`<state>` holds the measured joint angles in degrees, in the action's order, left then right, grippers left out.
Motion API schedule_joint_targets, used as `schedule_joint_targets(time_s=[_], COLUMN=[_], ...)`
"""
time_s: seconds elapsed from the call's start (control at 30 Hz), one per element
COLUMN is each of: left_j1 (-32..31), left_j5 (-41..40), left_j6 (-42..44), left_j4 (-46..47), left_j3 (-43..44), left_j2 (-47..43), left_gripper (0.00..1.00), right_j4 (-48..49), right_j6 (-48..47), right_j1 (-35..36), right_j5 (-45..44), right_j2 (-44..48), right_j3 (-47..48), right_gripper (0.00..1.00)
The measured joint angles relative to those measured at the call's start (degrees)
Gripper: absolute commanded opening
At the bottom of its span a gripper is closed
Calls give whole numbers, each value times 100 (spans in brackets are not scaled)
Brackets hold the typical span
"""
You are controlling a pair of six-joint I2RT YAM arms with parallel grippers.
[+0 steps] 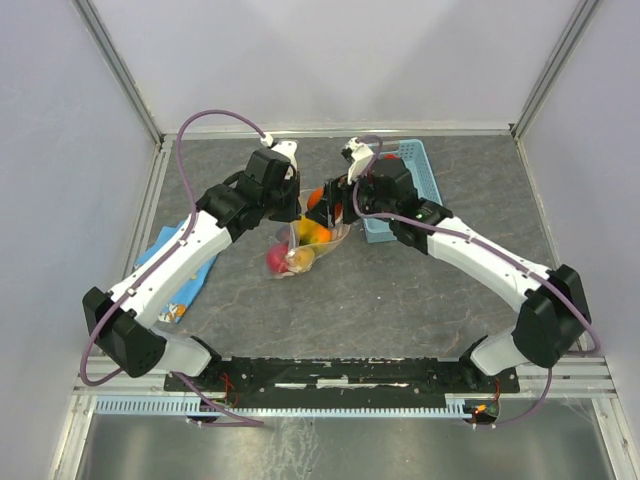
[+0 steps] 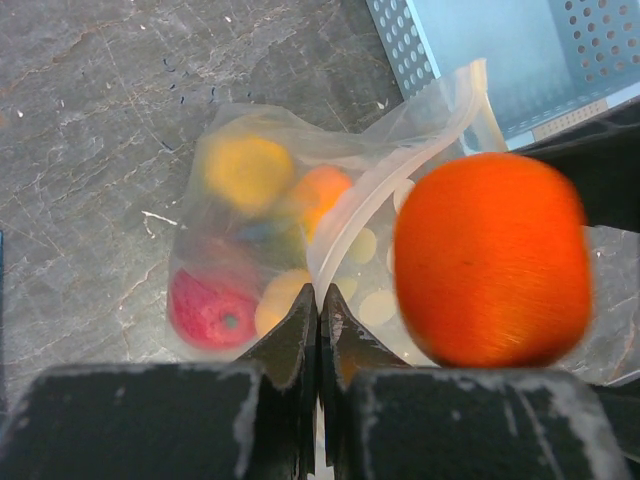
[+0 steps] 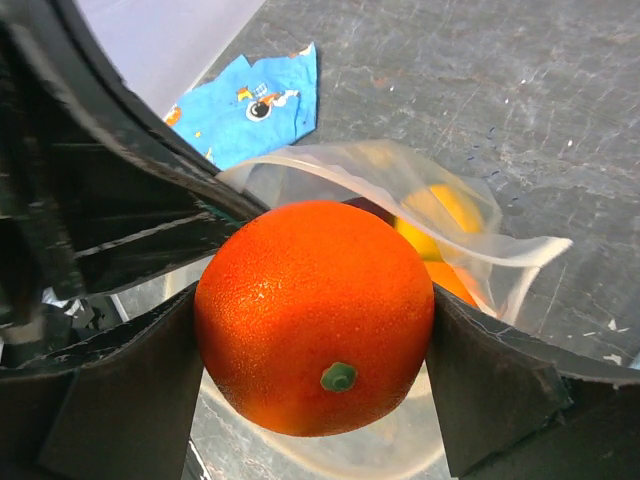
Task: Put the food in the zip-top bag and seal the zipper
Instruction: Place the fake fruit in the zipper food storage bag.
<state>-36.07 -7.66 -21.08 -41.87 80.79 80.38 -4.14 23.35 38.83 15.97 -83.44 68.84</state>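
Note:
The clear spotted zip-top bag (image 1: pixel 300 245) lies mid-table with red, yellow and orange toy food (image 2: pixel 215 310) inside. My left gripper (image 2: pixel 320 300) is shut on the whitish zipper strip (image 2: pixel 365 200) at the bag's mouth and holds that edge up. My right gripper (image 3: pixel 315 330) is shut on a toy orange (image 3: pixel 315 315) and holds it over the bag's open mouth. The orange also shows in the left wrist view (image 2: pixel 490 260) and in the top view (image 1: pixel 318 197). The bag shows in the right wrist view (image 3: pixel 420 190).
A light-blue plastic basket (image 1: pixel 415 190) stands just right of the bag, and shows in the left wrist view (image 2: pixel 500 50). A blue printed cloth (image 1: pixel 175 275) lies at the left, under my left arm. Enclosure walls ring the table.

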Motion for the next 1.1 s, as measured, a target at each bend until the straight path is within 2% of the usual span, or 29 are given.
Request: schedule_joint_targets(time_s=[0.43, 0.87, 1.1], left_j1=[0, 0, 0], left_j5=[323, 520, 339], left_j6=[-83, -225, -334], left_j4=[79, 175, 173], left_j3=[-129, -192, -192], left_j2=[-72, -72, -72], left_gripper=[3, 3, 3], right_j4=[743, 1357, 1178], right_j6=[-48, 177, 254], right_j1=[195, 195, 197], right_j5=[-173, -564, -599], right_j2=[-1012, -1364, -1325], right_j3=[-527, -533, -487], right_gripper=[77, 100, 99])
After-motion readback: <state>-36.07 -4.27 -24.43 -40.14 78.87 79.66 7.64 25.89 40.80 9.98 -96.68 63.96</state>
